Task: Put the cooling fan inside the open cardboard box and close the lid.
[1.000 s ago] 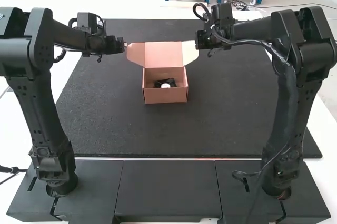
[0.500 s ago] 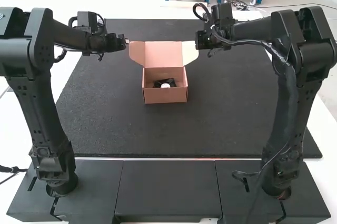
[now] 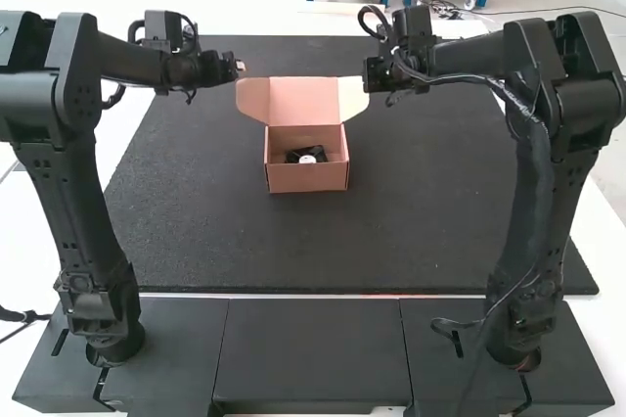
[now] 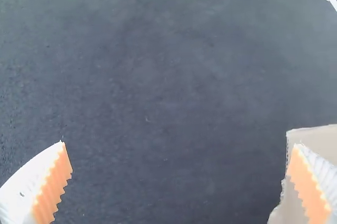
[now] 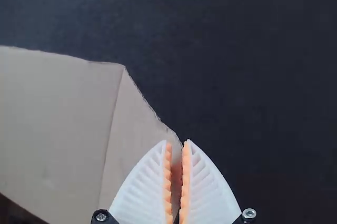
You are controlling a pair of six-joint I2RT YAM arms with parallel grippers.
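item 1, container: small brown cardboard box (image 3: pixel 306 174) sits on the black rubber mat (image 3: pixel 196 211), roughly mid-mat in the high view. box is open at the top. its brown cardboard lid (image 3: pixel 301 101) stands raised from the box wall at the 12 o'clock side, inner face towards the camera, with a small flap at each end.

item 2, task object: black cooling fan with a pale hub (image 3: pixel 308 156) lies inside the box, on its floor, below the rim. nothing touches it.

item 3, left gripper (image 3: pixel 235 67): located at about 10 o'clock from the box, just beside the upper corner of the left lid flap (image 3: pixel 248 100). in the left wrist view the left gripper (image 4: pixel 179 148) has its white ribbed fingers (image 4: pixel 45 190) with orange pads spread wide apart, mostly bare mat between them. the edge of the left lid flap (image 4: pixel 316 137) lies right by the inner side of one finger; contact cannot be confirmed. nothing is held.

item 4, right gripper (image 3: pixel 370 82): located at about 1 o'clock from the box, at the outer tip of the right lid flap (image 3: pixel 352 96). in the right wrist view the right gripper (image 5: pixel 177 145) has its two ribbed fingers (image 5: pixel 147 182) pressed together, with the torn-looking edge of the right lid flap (image 5: pixel 137 134) running in between the orange pads. the pincer is clamped on that flap.

item 5, lid status: not closed.
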